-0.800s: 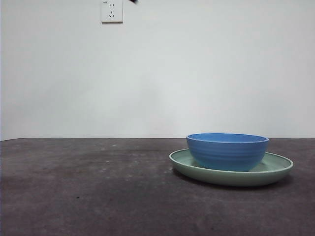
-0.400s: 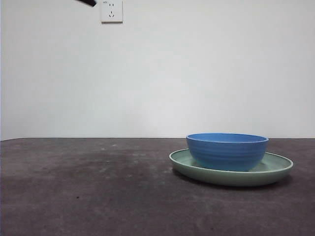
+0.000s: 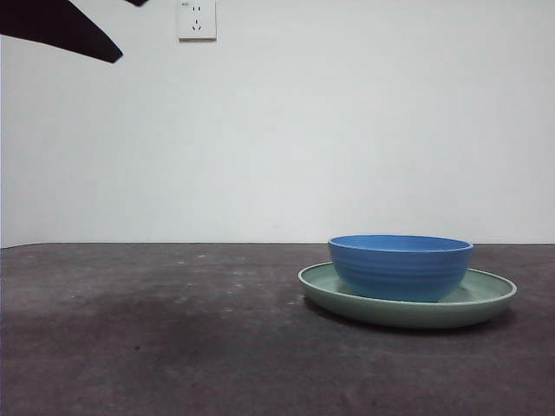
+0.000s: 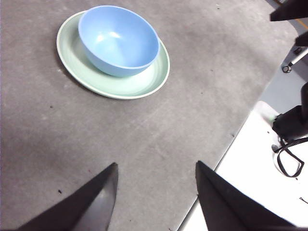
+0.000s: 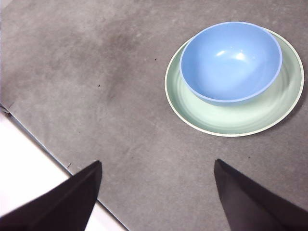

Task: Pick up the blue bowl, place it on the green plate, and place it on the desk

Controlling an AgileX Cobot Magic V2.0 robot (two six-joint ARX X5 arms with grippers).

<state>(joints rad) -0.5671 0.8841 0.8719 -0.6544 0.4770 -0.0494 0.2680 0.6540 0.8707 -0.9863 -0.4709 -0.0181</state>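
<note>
Nearest the low camera lies the dark grey-brown mottled surface, rough and speckled. Further back on it sits the wide, shallow, pale sage-green plate, and standing inside that plate is the round, ridged, medium-blue bowl, upright and off-centre, close to 1 side of the rim. Nothing is touching the bowl. Well above and away from the plate, a dark arm tip pokes in at the top corner, near the white wall socket.

Both wrist cameras look down on the plate from well apart. The left gripper hangs with jaws spread wide, holding nothing; the right gripper likewise, jaws released.

My read: the bowl still has to go to the surface. The risk is a glossy plate shifting or tipping if a jaw catches its rim beside that off-centre bowl.
</note>
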